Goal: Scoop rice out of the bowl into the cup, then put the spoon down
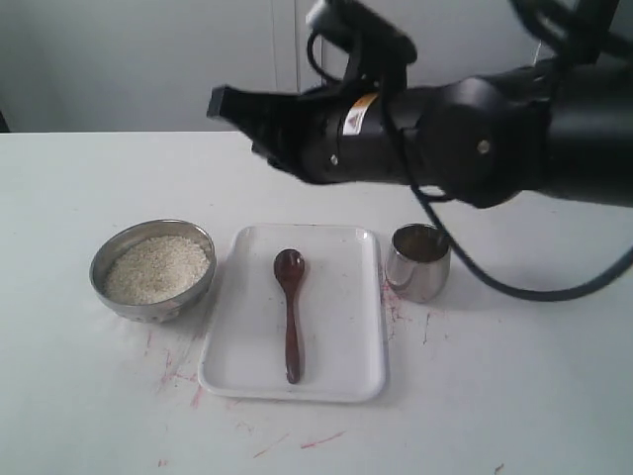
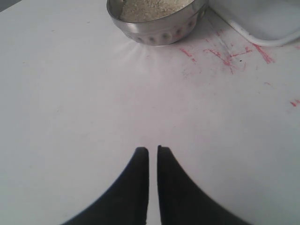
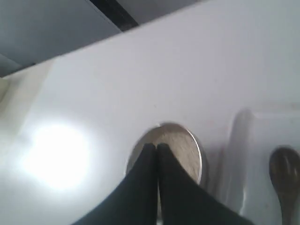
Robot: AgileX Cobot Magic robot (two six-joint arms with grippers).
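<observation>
The steel bowl (image 1: pixel 148 309) holds a heap of pale rice (image 1: pixel 158 267) at the left. A dark wooden spoon (image 1: pixel 290 315) lies lengthwise on a white tray (image 1: pixel 341 327), head toward the far side. The shiny cup (image 1: pixel 418 261) stands right of the tray. My right gripper (image 1: pixel 218 102) hangs high above the table, shut and empty. In the right wrist view the right gripper (image 3: pixel 156 146) lines up with the bowl (image 3: pixel 199 157) and rice (image 3: pixel 180 143), with the spoon's head (image 3: pixel 284 166) off to the side. My left gripper (image 2: pixel 153 149) is slightly open over bare table, short of the bowl (image 2: pixel 159 30).
The white table (image 1: pixel 514 396) carries red smudges around the tray's near corner. The tray's corner (image 2: pixel 262 23) shows beside the bowl in the left wrist view. A black cable (image 1: pixel 495 282) loops down from the right arm near the cup.
</observation>
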